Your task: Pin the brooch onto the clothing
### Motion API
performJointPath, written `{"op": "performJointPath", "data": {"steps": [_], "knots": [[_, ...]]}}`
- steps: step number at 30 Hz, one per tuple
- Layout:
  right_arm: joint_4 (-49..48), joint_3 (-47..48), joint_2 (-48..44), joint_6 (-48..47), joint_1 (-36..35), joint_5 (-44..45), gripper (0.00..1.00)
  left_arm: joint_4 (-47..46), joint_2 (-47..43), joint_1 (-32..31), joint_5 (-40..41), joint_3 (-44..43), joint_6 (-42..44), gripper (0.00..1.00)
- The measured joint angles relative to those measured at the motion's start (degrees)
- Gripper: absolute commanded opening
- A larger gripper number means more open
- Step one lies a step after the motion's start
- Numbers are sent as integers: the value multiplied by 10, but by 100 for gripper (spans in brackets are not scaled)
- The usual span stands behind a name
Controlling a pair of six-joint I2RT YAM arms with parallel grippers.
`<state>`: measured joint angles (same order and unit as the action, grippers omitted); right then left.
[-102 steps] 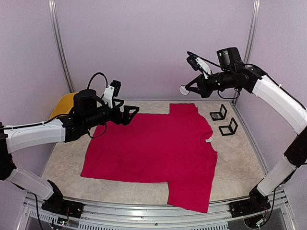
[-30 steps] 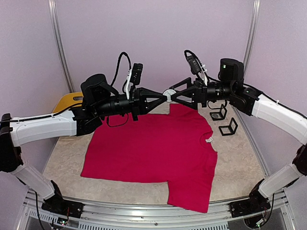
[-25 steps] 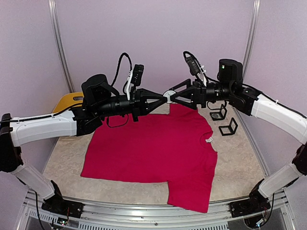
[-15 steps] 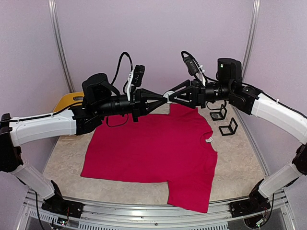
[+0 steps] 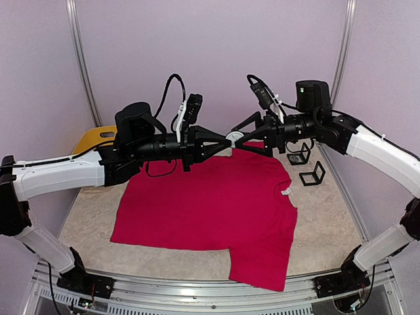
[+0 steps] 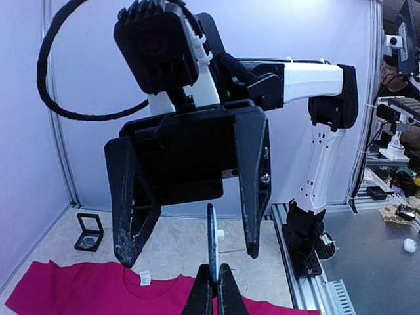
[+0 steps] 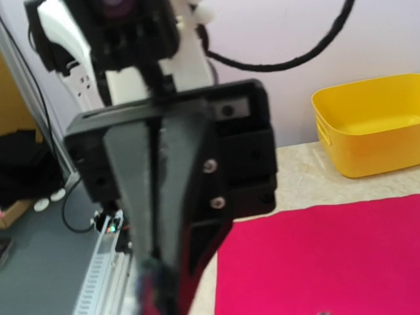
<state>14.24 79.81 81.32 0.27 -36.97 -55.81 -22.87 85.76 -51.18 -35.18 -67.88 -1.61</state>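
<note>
L jaws tight on 1 brooch [image 5: 233,136]

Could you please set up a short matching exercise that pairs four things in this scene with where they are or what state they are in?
Things:
1. brooch
2. clothing
3. yellow tub
4. right gripper

Places or states:
A. spread flat on the table
B. at the far left corner
C. pinched in the shut left gripper, in mid-air
D. open, a finger on each side of the brooch

Pairs: 1-C, 2-A, 3-B, 4-D
</note>
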Motion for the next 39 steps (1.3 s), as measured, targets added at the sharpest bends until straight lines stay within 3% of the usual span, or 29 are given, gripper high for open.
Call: {"op": "performJointPath", "data": {"steps": [1,3,8,13,14,17,26,29,31,34,39], "knots": [[7,0,-3,-10,0,0,48,5,0,-1,1,0,4,0],[24,0,-13,-27,0,4,38,18,0,-2,3,-1,12,0],[31,1,-26,-31,0,17,29,34,0,-2,9,-2,24,0],[31,1,-26,-30,0,19,28,43,0,-2,11,-10,28,0],[32,1,-26,-30,0,19,25,43,0,-2,12,-10,28,0],[38,1,-26,-35,0,23,0,43,0,-2,12,-10,28,0],[45,0,-26,-40,0,29,0,47,0,0,25,-10,17,0],[33,-9,-27,-36,0,41,0,49,0,0,40,-10,6,46],[20,-28,-30,-25,2,64,0,49,0,6,57,-10,-12,66],[-10,-76,-32,5,14,106,0,44,0,27,95,-3,-51,67],[-68,-181,-28,79,66,198,0,61,-5,120,192,81,-147,60]]}}
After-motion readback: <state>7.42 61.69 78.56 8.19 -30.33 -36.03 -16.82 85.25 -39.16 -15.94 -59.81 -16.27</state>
